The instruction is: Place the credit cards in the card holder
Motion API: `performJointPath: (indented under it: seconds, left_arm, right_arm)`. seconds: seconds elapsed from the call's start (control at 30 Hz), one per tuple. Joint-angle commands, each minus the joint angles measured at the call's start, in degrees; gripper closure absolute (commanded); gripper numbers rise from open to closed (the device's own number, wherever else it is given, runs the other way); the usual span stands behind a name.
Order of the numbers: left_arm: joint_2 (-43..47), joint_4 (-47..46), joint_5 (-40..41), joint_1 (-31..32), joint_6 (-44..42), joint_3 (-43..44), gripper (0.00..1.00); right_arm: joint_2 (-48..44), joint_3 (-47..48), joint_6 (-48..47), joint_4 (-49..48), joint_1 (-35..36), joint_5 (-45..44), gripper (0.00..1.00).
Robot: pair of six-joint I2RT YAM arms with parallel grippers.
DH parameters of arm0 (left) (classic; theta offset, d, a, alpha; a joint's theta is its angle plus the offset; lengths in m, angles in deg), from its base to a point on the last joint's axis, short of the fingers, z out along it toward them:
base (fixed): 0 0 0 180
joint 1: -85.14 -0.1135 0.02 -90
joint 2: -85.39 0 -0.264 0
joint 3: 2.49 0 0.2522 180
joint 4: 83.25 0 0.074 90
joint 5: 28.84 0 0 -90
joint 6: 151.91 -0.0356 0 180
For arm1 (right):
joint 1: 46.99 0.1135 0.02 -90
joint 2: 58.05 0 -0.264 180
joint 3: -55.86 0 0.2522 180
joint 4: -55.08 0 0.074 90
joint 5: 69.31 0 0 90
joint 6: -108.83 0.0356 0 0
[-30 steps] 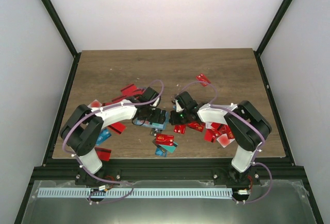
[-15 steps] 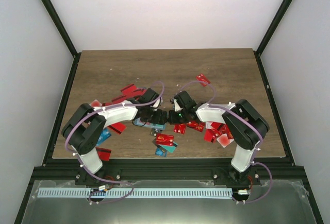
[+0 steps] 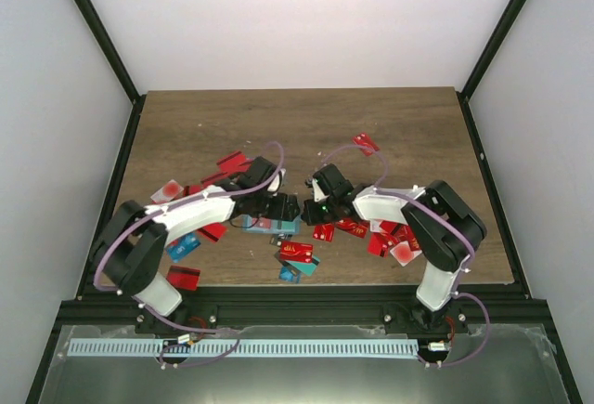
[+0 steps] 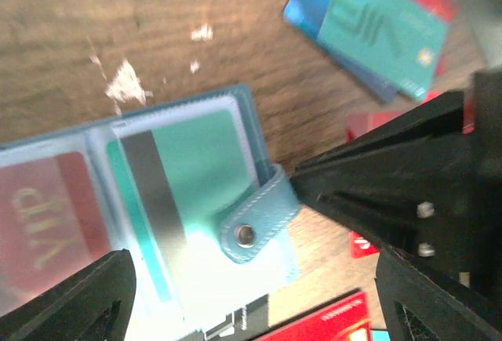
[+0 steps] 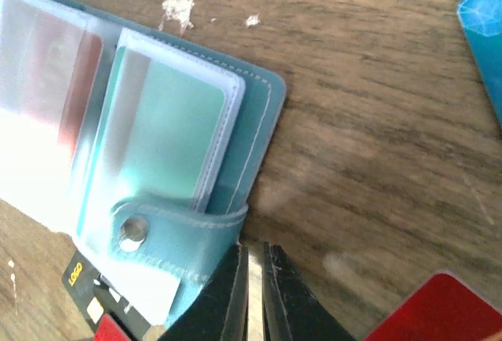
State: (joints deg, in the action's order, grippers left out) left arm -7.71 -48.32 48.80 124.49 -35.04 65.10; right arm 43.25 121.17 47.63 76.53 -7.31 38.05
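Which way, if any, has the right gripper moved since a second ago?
Yes. The right gripper shifted slightly left toward the card holder, judged against the lone far red card.

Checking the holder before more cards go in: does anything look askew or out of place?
Yes. The card holder lies open, but its snap strap is flopped inward across the clear sleeve holding a teal card, partly covering that pocket instead of hanging clear of it.

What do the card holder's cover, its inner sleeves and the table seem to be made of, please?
Card holder cover: probably teal faux leather, matte, with stitched edges.
Inner sleeves: clear glossy plastic; a red card shows through under glare.
Table: wood-grain surface, possibly laminate, with pale flecks.
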Motion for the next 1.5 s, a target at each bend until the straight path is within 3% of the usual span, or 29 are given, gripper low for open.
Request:
performJointPath:
  seconds: [0.0,0.17,0.3,0.4,0.6,1.07,1.17,1.37,1.47]
  left_arm:
    - [8.4,1.9,4.0,-1.2,0.7,-0.4,0.13]
    - [15.0,4.1,7.5,-4.7,1.0,-3.5,0.12]
    - [18.4,4.4,9.7,-9.3,1.9,-8.3,0.12]
    - [20.6,3.7,10.7,-12.1,2.9,-12.1,0.12]
    - [23.2,1.2,8.3,-15.9,3.6,-17.1,0.12]
    - [24.2,-1.0,6.4,-16.9,3.4,-19.2,0.13]
    - [23.5,-2.4,5.3,-16.9,3.4,-19.9,0.15]
    - [21.5,-4.4,3.9,-16.9,3.4,-20.8,0.17]
    - [20.2,-5.8,2.2,-16.9,3.5,-21.5,0.17]
  right_arm:
    - [-5.1,-0.7,-6.0,2.3,0.7,0.4,0.88]
    - [-9.0,0.6,-10.3,5.1,3.6,-1.5,0.74]
    - [-9.3,3.5,-11.1,7.7,8.4,-6.5,0.52]
    - [-6.8,7.4,-10.9,11.0,12.0,-12.3,0.41]
    - [0.9,14.9,-8.0,20.0,17.2,-28.8,0.36]
    - [10.3,23.3,-4.4,28.4,21.6,-46.2,0.40]
    - [11.1,24.1,-4.0,28.6,21.6,-47.5,0.47]
    - [11.7,23.9,-3.5,28.6,21.7,-48.7,0.75]
    - [11.6,22.7,-3.4,27.5,21.6,-48.1,0.84]
